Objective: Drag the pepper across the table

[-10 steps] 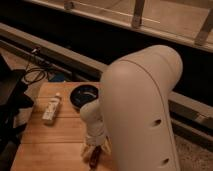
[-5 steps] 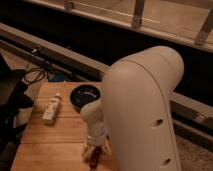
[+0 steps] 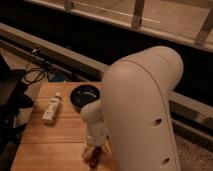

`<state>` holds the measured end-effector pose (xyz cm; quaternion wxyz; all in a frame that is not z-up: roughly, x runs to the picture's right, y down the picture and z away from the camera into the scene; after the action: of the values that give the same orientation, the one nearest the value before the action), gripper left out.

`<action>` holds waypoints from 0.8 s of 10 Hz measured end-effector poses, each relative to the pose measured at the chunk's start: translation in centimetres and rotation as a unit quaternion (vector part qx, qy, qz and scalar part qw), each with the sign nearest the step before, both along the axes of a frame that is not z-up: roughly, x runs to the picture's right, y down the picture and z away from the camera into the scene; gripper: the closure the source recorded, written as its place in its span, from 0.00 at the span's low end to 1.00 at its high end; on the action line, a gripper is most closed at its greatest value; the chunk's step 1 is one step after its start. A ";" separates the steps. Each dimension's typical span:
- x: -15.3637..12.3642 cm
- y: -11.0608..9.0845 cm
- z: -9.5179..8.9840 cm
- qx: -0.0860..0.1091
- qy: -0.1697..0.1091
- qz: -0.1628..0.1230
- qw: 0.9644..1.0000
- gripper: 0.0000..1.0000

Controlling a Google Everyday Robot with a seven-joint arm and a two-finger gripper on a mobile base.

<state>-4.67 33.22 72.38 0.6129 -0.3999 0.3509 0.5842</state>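
Note:
The pepper [image 3: 94,158] is a small dark red glossy thing lying on the wooden table [image 3: 50,142] near its front edge. My gripper [image 3: 96,153] reaches down from the big white arm [image 3: 142,110] and sits right on the pepper, with a pale finger on each side of it. The fingers are still wide open around the pepper, which rests on the tabletop. Part of the pepper is hidden by the gripper.
A white bottle [image 3: 51,109] lies on the table's left part. A black bowl [image 3: 85,95] stands at the far edge of the table. Dark equipment and cables [image 3: 20,85] are to the left. The white arm hides the table's right side.

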 end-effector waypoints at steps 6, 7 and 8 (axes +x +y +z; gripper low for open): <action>-0.7 1.1 0.7 -0.002 0.006 -0.006 1.000 0.78; -0.7 1.2 0.8 -0.002 0.006 -0.006 1.000 0.88; -0.8 1.1 0.8 0.000 0.005 -0.005 1.000 0.96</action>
<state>-5.51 34.31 73.19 0.6139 -0.3953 0.3561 0.5831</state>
